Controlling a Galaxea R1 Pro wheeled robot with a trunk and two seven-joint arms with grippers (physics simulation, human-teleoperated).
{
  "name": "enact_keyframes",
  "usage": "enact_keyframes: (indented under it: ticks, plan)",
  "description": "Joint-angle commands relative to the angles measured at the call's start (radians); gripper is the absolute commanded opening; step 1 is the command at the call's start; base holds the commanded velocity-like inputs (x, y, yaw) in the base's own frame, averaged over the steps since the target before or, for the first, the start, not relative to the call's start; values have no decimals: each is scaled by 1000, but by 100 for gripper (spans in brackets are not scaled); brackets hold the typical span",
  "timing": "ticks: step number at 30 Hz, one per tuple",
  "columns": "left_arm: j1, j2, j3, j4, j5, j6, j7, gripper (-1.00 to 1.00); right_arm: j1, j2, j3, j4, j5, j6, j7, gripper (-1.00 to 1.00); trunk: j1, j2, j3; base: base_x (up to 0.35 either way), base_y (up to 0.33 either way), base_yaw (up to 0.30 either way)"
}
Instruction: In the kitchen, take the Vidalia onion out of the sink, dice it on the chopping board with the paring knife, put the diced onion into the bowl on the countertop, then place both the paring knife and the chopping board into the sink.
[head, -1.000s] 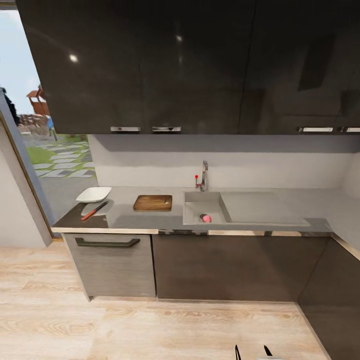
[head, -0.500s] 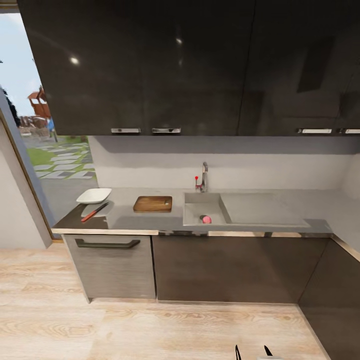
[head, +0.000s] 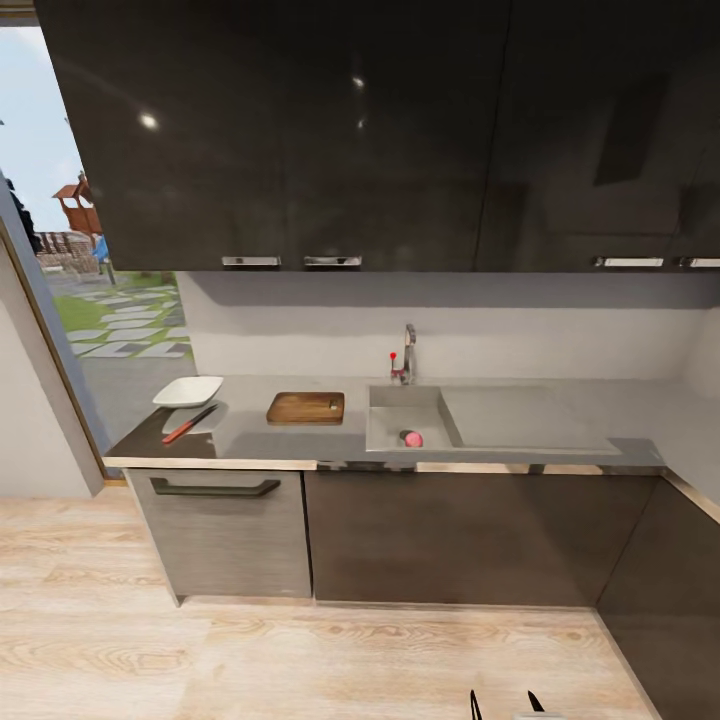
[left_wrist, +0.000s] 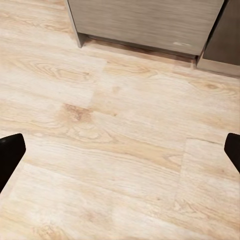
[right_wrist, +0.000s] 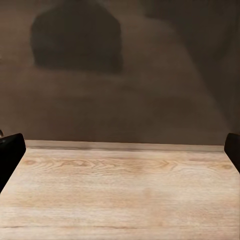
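- The left gripper (left_wrist: 120, 150) shows its two dark fingertips at the far edges of the left wrist view, spread wide with only pale wood floor (left_wrist: 120, 165) between them; it holds nothing.
- The right gripper (right_wrist: 120, 150) is spread just as wide and also empty, facing the dark brown lower cabinets (right_wrist: 120, 75) across a strip of floor.
- Both arms hang low, well apart from the countertop (head: 560, 405), so by my judgement the robot is only approaching and no step of the task is done.
- The Vidalia onion (head: 412, 437) lies in the sink (head: 388, 412), near the front wall of the basin, beside the drain.
- One chopping board (head: 306, 406) lies flat on the countertop just left of the sink, with nothing on it.
- One white bowl (head: 188, 389) stands at the left end of the countertop; just in front of it lies one slim tool with a reddish handle (head: 189, 423), which I take to be the paring knife.
- One tap (head: 408, 352) rises behind the basin.
- Risk: the onion is round and sits low against the basin wall, so a grasp set off-centre could squirt it away or knock a finger on the rim.
- Risk: reaching in from behind could clip the tap.
- Risk: the knife is thin and lies flat near the counter's left corner; a clumsy pinch could push it off the edge.
- Risk: driving in too close could bump the low arms against the cabinets.
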Motion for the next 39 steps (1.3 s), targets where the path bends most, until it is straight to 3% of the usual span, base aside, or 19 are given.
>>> enact_keyframes:
  ticks: [1, 39]
  plan:
    - [1, 0, -1, -2, -1, -1, 4, 100, 0, 0, -3, 0, 11, -2, -8, 100, 0, -1, 0, 0, 0, 0]
    - [1, 0, -1, 0, -1, -2, 4, 100, 0, 1, -1, 0, 12, 0, -7, 100, 0, -1, 9, 0, 0, -43]
